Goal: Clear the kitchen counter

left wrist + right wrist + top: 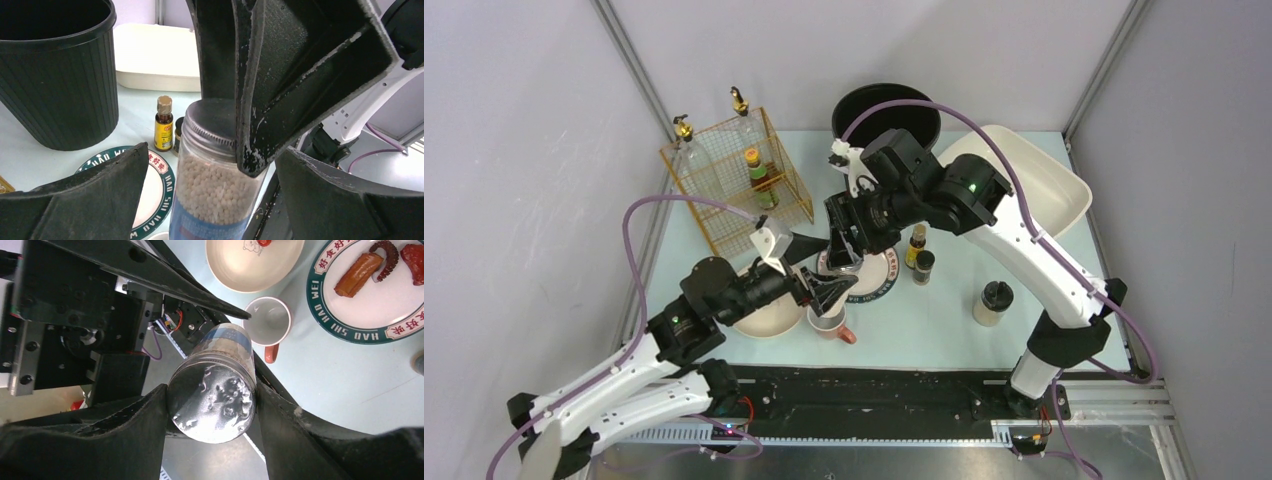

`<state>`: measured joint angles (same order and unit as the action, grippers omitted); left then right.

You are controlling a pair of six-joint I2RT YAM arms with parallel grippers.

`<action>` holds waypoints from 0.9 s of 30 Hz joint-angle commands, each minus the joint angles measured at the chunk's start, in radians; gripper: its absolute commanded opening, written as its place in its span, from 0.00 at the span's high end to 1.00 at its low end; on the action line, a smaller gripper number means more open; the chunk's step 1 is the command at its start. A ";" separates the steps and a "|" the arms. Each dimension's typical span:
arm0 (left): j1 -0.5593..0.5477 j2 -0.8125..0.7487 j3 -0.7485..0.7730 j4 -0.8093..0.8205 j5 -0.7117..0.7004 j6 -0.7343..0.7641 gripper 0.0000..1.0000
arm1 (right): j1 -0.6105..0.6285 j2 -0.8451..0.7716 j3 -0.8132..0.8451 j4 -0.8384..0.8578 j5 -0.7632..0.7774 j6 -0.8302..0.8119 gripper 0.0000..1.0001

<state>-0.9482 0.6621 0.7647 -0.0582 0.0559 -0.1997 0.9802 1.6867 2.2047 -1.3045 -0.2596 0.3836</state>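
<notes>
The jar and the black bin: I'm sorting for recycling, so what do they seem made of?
Jar: clear, glossy body, glass or plastic; beads visible through it. Its lid: dull silver, dented, threaded rim, likely thin metal. Bin: matte black, ribbed wall, probably moulded plastic.

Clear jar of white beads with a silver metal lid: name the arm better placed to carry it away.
Right, probably. The right gripper clamps the clear jar of white beads at its lid end, while the left gripper stands open around the body, gripping nothing.
</notes>
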 commanded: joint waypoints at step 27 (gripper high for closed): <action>-0.031 0.075 0.043 0.029 -0.126 0.040 0.67 | -0.075 -0.206 -0.136 0.129 0.053 0.011 0.45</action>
<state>-0.9844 0.7464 0.7677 -0.0257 0.0471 -0.1749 0.9607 1.6192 2.0907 -1.2121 -0.2356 0.3908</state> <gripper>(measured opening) 0.617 0.640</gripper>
